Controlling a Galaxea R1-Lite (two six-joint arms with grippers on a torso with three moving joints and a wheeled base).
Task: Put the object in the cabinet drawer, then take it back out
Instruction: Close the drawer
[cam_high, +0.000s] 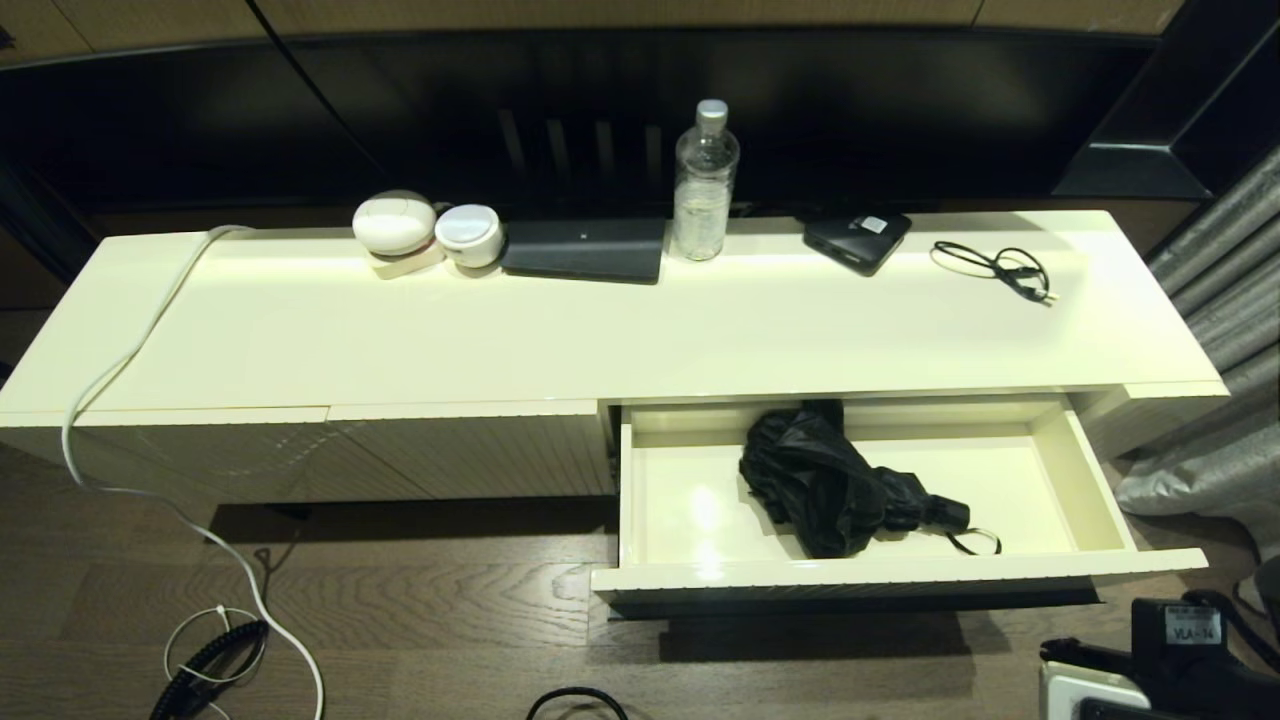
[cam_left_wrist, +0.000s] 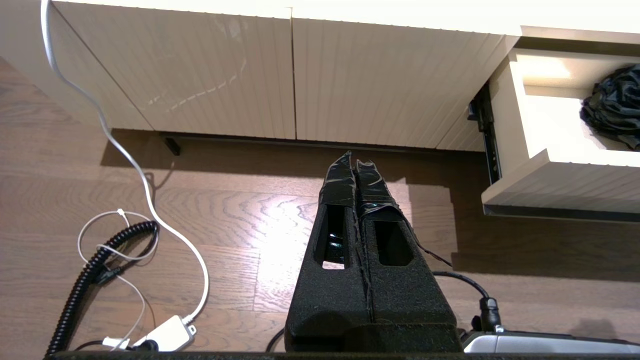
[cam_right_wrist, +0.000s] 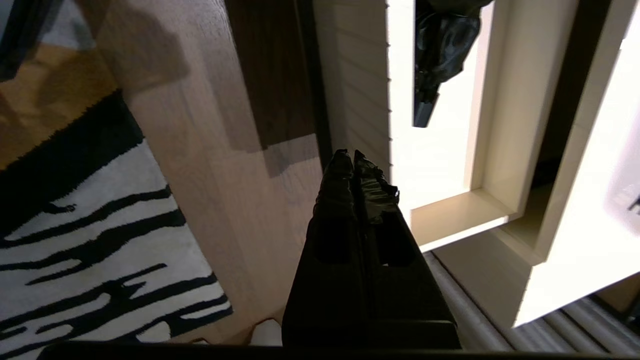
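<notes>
The cabinet drawer (cam_high: 900, 572) is pulled out at the right of the cream cabinet, showing its smooth interior. The black folding umbrella (cam_high: 830, 480) lies inside it, fabric bunched toward the back, with the handle and wrist strap (cam_high: 975, 542) pointing right. My left gripper (cam_left_wrist: 354, 156) is shut and empty, low over the wood floor, left of the drawer (cam_left_wrist: 550, 185) and apart from the umbrella (cam_left_wrist: 615, 107). My right gripper (cam_right_wrist: 348, 154) is shut and empty, just outside the drawer's ribbed front (cam_right_wrist: 355, 75), with the umbrella (cam_right_wrist: 440, 40) beyond it.
On the cabinet top stand a water bottle (cam_high: 705, 185), a flat black box with a white label (cam_high: 857, 238), a black cable loop (cam_high: 995, 265), two white round devices (cam_high: 395, 225) and a dark flat pad (cam_high: 585, 248). A white cable (cam_high: 120, 400) trails to the floor. A curtain (cam_high: 1220, 400) hangs at the right.
</notes>
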